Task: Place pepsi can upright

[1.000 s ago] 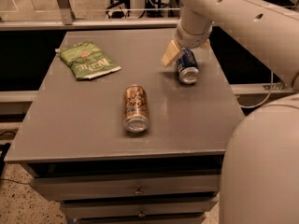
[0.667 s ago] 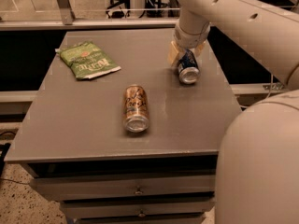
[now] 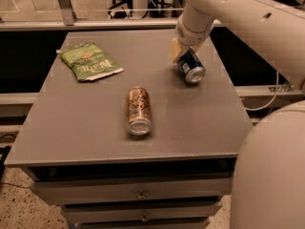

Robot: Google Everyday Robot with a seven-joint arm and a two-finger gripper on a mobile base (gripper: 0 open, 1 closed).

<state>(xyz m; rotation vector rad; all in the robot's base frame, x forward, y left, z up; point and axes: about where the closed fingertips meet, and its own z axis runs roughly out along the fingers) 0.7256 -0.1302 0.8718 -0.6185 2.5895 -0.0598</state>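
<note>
The pepsi can is dark blue with a silver end. It lies on its side at the back right of the grey table, silver end facing the front. My gripper comes down from the upper right and is closed around the can's far end. One tan finger presses against the can's left side; the other finger is hidden behind the can and wrist. The can still seems to rest on the table.
An orange-tan can lies on its side in the middle of the table. A green snack bag lies at the back left. Drawers run below the front edge. My arm's white body fills the right foreground.
The tan finger has moved in from wide open to touch the pepsi can's left side. The can has barely shifted. The other objects have not moved.
</note>
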